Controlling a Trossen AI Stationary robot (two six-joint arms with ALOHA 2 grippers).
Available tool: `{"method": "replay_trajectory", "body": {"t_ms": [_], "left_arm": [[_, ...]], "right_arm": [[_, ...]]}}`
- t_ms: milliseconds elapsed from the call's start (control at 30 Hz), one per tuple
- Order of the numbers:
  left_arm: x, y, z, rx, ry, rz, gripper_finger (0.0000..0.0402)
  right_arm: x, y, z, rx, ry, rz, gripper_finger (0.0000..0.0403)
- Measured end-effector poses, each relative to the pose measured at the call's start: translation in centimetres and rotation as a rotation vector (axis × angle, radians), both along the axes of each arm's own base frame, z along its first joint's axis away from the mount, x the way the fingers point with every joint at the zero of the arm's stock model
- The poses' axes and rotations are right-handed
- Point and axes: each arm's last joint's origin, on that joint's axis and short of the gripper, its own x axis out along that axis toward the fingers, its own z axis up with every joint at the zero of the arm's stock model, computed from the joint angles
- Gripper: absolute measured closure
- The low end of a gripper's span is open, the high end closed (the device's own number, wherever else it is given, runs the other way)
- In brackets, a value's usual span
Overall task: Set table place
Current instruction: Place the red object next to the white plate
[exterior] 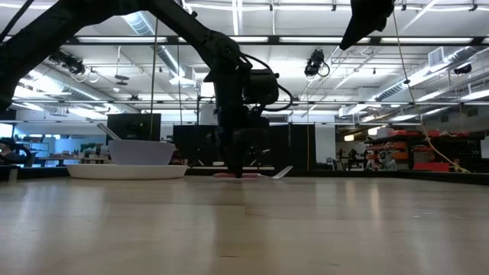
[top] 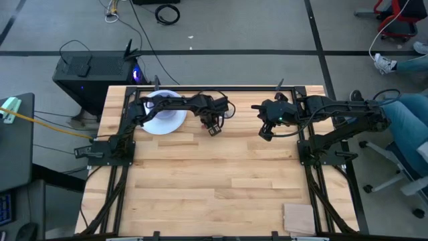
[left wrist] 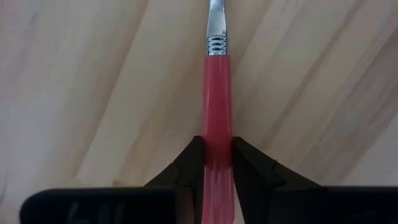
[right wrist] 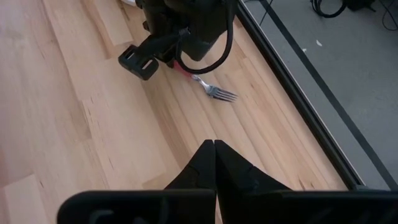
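Light wood planks form the tabletop (top: 214, 187), framed by black rails on its left and right sides, with grey floor and a dark cabinet (top: 90, 73) beyond the far edge.

Red-handled fork (left wrist: 217, 118): lies flat on the tabletop near the far edge, about mid-width, its tines pointing toward the right side of the tabletop in the right wrist view. The low view shows the handle on the wood and the tines lifting slightly at the tip.

Left gripper (left wrist: 217, 155): lowered over the fork, jaws clenched on the red handle, one finger on each side.

White plate (top: 164, 120): rests on the tabletop just left of the fork, near the far-left corner and partly under the left arm.

Lavender-blue bowl (exterior: 142, 152): sits upright on the plate. A thin handle rises at a slant from its left rim in the low view; it is too small to identify.

Right gripper (top: 267, 130): held above the tabletop to the right of the fork and apart from it, jaws pressed together on nothing.

Tan square pad (top: 298, 218): lies at the near-right corner, well apart from the other items.

A person's leg (top: 408, 114) and shoe show off the right side of the tabletop.
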Motion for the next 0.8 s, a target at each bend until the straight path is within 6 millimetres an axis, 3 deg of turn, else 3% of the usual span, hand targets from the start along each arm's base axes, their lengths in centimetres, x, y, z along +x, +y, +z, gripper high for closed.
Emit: {"method": "replay_trajectory", "body": {"t_ms": [367, 800], "left_arm": [[-0.7, 0.0, 1.3, -0.019, 0.014, 0.069, 0.0330], [-2.0, 0.1, 1.2, 0.008, 0.080, 0.446, 0.0334]], "right_arm": [[0.0, 0.0, -0.1, 0.000, 0.007, 0.000, 0.0400], [0.0, 0.0, -0.1, -0.013, 0.018, 0.018, 0.0400]]}}
